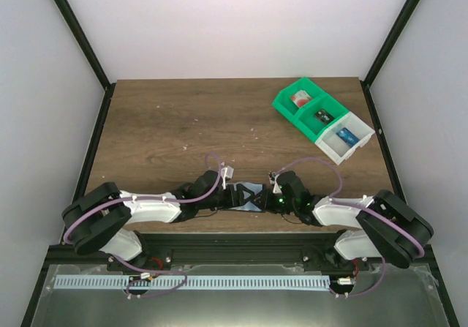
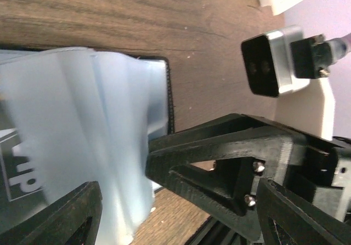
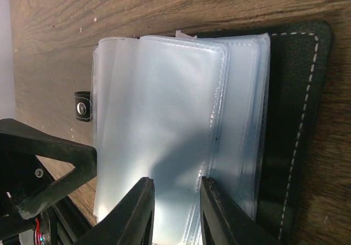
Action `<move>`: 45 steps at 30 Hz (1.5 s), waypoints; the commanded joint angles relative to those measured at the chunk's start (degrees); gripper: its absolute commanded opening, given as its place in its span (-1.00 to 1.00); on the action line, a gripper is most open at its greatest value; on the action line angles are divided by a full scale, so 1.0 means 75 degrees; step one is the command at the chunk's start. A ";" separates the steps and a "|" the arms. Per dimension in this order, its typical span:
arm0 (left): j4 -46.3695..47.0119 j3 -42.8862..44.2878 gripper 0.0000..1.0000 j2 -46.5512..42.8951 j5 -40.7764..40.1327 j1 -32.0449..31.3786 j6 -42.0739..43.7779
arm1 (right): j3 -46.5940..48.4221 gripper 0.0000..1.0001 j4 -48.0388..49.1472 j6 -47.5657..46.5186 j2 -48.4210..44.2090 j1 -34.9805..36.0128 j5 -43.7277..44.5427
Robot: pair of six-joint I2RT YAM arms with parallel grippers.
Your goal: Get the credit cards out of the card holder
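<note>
The card holder [image 1: 248,195] lies open at the table's near edge between both grippers. In the right wrist view its pale blue plastic sleeves [image 3: 159,119] fan over a dark stitched cover [image 3: 299,113], with a black snap tab [image 3: 82,108]. My right gripper [image 3: 176,215] has its jaws a narrow gap apart, holding nothing, with a sleeve beneath them. My left gripper [image 2: 181,223] is open wide, one finger [image 2: 60,217] over the raised sleeves [image 2: 93,135]. A card with dark print [image 2: 16,168] shows inside a sleeve. The right gripper's finger [image 2: 208,163] touches the sleeves' edge.
At the back right stand a green bin [image 1: 281,104] holding a red-and-white card [image 1: 298,98] and a dark item [image 1: 322,115], and a white bin [image 1: 333,148] holding a blue item [image 1: 346,132]. The right wrist camera [image 2: 271,61] is close to my left gripper.
</note>
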 commanded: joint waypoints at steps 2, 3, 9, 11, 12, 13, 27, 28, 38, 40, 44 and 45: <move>0.0587 -0.0081 0.58 -0.0134 0.0105 -0.0066 -0.0113 | -0.0156 -0.40 -0.0819 0.0082 -0.0252 0.0063 0.0209; 0.0634 -0.0087 0.58 -0.0117 0.0118 -0.0059 -0.0099 | -0.0141 -0.36 -0.0903 0.0085 -0.0339 0.0063 0.0248; 0.0619 -0.0042 0.58 -0.0010 0.0045 -0.0061 0.0061 | -0.0009 -0.37 -0.1624 0.0136 -0.1178 0.0063 0.0534; 0.0531 -0.0063 0.58 -0.0099 -0.0094 -0.0048 0.0103 | 0.0094 -0.39 -0.1865 0.0157 -0.1557 0.0063 0.0535; 0.0347 -0.0046 0.58 -0.0221 -0.0266 -0.0047 0.0180 | 0.0170 -0.42 -0.1981 0.0165 -0.1729 0.0063 0.0545; 0.0039 -0.0012 0.59 -0.0425 -0.0447 -0.0032 0.0252 | 0.0233 -0.43 -0.2075 0.0175 -0.1899 0.0063 0.0551; -0.0664 -0.0791 0.83 -0.1813 0.0064 0.0815 0.0299 | 0.0893 -0.95 -0.0375 0.0779 -0.0603 0.0530 0.0187; -0.0584 -0.0836 0.83 -0.1814 0.0127 0.0856 0.0263 | 0.0985 -0.96 -0.0286 0.0761 -0.0343 0.0563 0.0131; -0.0191 -0.0794 0.82 -0.1398 0.0288 0.0866 0.0366 | 0.0789 -0.99 0.0100 0.0606 0.1050 0.0594 0.0371; -0.0222 -0.0710 0.82 -0.1235 0.0308 0.0868 0.0465 | 0.0727 -0.99 0.0138 0.0611 0.1096 0.0594 0.0382; -0.0260 -0.0679 0.82 -0.1032 0.0154 0.0865 0.0564 | 0.0618 -0.99 0.0255 0.0662 0.1182 0.0591 0.0311; -0.0216 -0.0679 0.82 -0.0975 0.0180 0.0859 0.0573 | 0.0604 -0.99 0.0289 0.0674 0.1194 0.0591 0.0312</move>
